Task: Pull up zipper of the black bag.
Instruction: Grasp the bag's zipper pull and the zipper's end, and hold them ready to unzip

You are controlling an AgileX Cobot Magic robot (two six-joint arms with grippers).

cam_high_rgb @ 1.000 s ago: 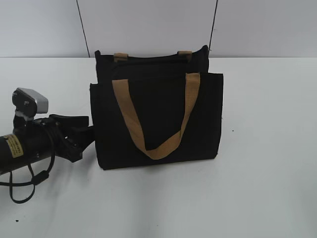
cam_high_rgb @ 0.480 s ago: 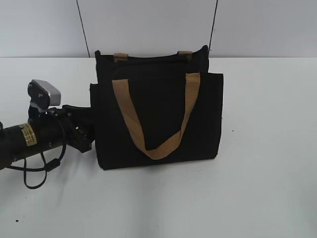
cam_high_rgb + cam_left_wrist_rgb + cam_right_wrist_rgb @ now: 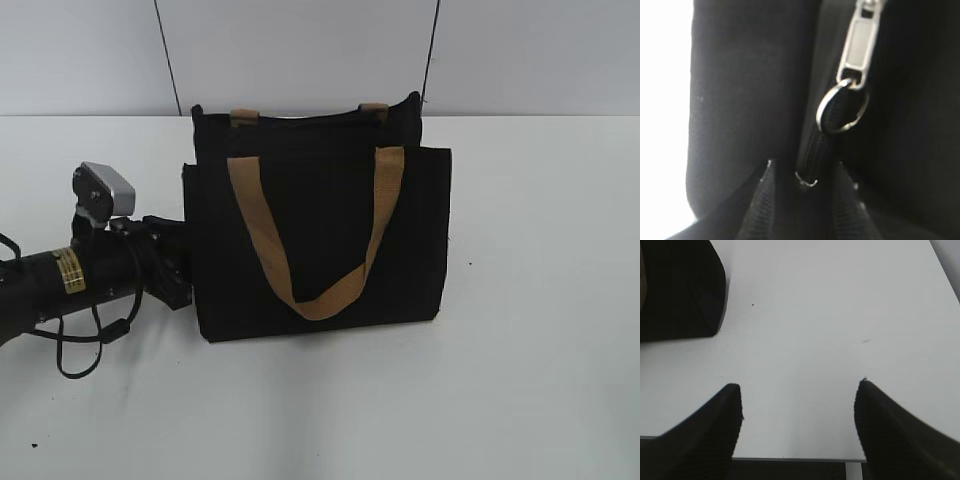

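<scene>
The black bag stands upright on the white table, its tan straps facing the exterior camera. My left gripper is against the bag's left side. In the left wrist view the zipper, a silvery pull tab with a round ring, hangs on the black zip track just beyond my left gripper. Its two fingers are open and straddle the lower end of the track without holding anything. My right gripper is open and empty over the bare table, and a corner of the bag lies to its upper left.
The white table stretches to the right of and in front of the bag. A grey wall stands behind it. The left arm's cable loops on the table at the left. The table's near edge shows in the right wrist view.
My left arm has moved right and slightly up, bringing the gripper from a short way off up against the bag's left side. The bag has not moved.
</scene>
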